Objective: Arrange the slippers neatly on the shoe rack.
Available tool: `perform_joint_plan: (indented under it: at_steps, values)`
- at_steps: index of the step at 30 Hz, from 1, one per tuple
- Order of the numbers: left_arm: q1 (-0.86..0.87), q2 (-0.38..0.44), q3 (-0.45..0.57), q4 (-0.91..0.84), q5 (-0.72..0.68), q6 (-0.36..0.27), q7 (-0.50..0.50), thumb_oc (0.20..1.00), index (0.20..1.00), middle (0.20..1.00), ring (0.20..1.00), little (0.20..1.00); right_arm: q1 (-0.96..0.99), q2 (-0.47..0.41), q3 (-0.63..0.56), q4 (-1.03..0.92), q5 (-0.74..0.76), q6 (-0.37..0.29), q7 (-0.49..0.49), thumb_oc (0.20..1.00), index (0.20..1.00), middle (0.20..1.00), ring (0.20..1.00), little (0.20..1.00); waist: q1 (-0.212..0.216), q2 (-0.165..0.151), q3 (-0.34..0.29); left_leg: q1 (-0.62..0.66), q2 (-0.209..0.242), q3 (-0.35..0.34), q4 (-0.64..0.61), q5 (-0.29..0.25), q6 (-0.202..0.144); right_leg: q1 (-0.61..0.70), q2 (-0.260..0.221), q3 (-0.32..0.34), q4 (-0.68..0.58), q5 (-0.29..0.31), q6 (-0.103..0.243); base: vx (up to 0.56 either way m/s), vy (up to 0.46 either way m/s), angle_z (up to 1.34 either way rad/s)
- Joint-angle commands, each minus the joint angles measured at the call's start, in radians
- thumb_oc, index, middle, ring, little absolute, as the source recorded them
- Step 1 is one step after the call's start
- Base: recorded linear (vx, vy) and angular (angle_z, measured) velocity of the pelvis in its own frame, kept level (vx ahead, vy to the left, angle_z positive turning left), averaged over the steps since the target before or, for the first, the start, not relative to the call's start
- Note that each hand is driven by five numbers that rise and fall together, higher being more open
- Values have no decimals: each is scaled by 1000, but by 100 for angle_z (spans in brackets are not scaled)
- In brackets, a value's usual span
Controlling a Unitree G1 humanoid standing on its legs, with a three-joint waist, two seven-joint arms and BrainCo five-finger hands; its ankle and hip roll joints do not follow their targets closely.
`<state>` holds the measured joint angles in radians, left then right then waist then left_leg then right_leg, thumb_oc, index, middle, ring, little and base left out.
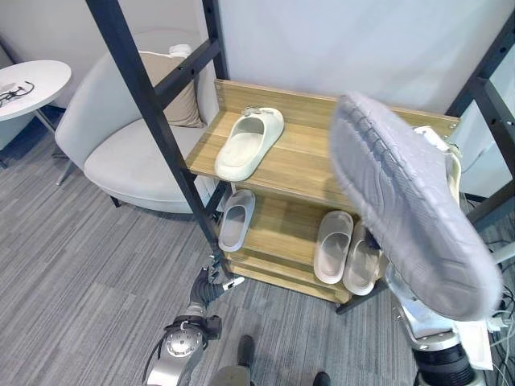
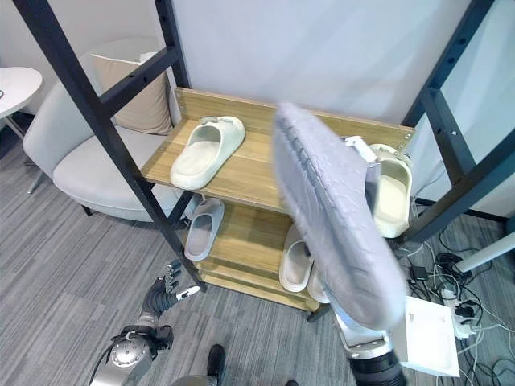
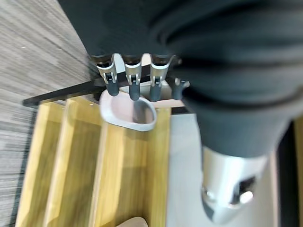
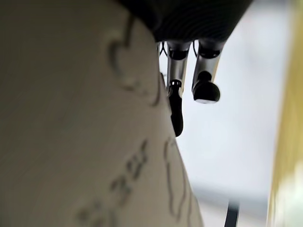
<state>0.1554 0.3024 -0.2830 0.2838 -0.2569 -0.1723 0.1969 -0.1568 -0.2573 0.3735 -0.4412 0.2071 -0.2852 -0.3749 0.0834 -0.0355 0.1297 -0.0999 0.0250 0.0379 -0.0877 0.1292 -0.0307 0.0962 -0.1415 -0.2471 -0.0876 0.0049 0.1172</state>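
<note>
In the left eye view our right hand (image 1: 447, 158) gripped a grey slipper (image 1: 410, 205), sole up, before the shoe rack (image 1: 298, 165). In the left wrist view our left hand (image 3: 137, 78) hung relaxed, holding nothing.

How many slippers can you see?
6: one cream slipper top shelf left, another top right, a grey one lower left, a pair lower right, one sole-up slipper held up. More may hide behind it.
</note>
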Motion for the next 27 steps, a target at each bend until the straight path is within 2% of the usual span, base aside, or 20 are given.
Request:
perform_joint_plan:
  at_steps: [1,6,8,10,11,12,14,16,19,22,24,25,27]
  values:
    - [-61,35,-12,5,-14,-54,20,1000,1000,1000,1000,1000,-116,2,93,-15,237,-66,200,200,200,200,200,200,42,-13,-1,92,34,-3,0,-128,-20,22,-37,-37,17,-50,29,-48,-21,14]
    - [-72,29,0,32,-20,-79,26,1000,1000,1000,1000,1000,-123,13,245,139,223,-11,296,200,200,200,200,200,70,-12,8,80,33,-33,0,-120,-26,18,-36,-68,37,-58,24,-27,-14,21]
    - [-77,25,10,42,-22,-85,37,1000,1000,1000,1000,1000,-111,-5,267,185,138,5,296,200,200,200,200,200,79,-12,15,76,33,-44,0,-119,-27,18,-36,-80,47,-64,22,-14,-14,17]
    - [-81,20,22,44,-21,-92,50,1000,1000,1000,1000,1000,-86,-29,267,245,-15,20,274,200,200,200,200,200,85,-12,25,74,33,-54,0,-118,-26,15,-37,-90,59,-70,22,-21,-7,24]
    - [-93,13,26,58,-15,-99,72,1000,1000,1000,1000,1000,-59,-45,247,312,-159,29,216,200,200,200,200,200,84,-11,36,73,34,-62,0,-116,-26,12,-36,-96,66,-75,21,-19,-2,25]
    - [-93,12,25,59,-15,-100,72,1000,1000,1000,1000,1000,-59,-44,248,314,-162,28,214,200,200,200,200,200,85,-11,36,74,34,-62,0,-116,-26,12,-36,-96,67,-76,21,-26,-2,22]
    - [-123,2,19,78,-5,-107,107,1000,1000,1000,1000,1000,-29,-58,211,387,-321,36,116,200,200,200,200,200,84,-8,56,66,37,-68,1,-112,-25,1,-36,-102,77,-82,21,-60,-2,7]
    - [-160,-10,-3,72,2,-117,144,1000,1000,1000,1000,1000,-38,-86,194,469,-526,66,-8,200,200,200,200,200,84,-3,98,40,43,-75,17,-107,-23,-28,-38,-106,102,-91,20,-153,-16,-2]
    - [-237,-7,-55,45,18,-137,179,1000,1000,1000,1000,1000,-137,-105,186,608,-699,130,-148,200,200,200,200,200,92,11,169,-50,46,-98,87,-104,-21,-109,-53,-113,185,-105,13,-244,-8,1]
    - [-332,22,-107,-9,20,-154,193,1000,1000,1000,1000,1000,-316,-127,161,716,-782,199,-277,200,200,200,200,200,106,40,238,-202,37,-142,207,-109,-26,-243,-86,-120,322,-133,2,-272,-6,25]
    - [-357,42,-124,-45,18,-162,190,1000,1000,1000,1000,1000,-403,-144,143,769,-826,246,-326,200,200,200,200,200,114,50,242,-280,20,-166,259,-113,-28,-308,-96,-122,383,-153,-2,-120,14,40]
    - [-373,55,-136,-77,15,-172,184,1000,1000,1000,1000,1000,-476,-184,127,804,-870,295,-367,200,200,200,200,200,123,54,241,-333,14,-180,293,-119,-31,-357,-104,-122,435,-174,-5,-51,35,48]
    - [-394,68,-149,-114,16,-180,179,1000,1000,1000,1000,1000,-547,-237,116,846,-901,333,-393,200,200,200,200,200,133,56,246,-383,7,-189,327,-126,-34,-404,-115,-126,484,-196,-6,-40,30,43]
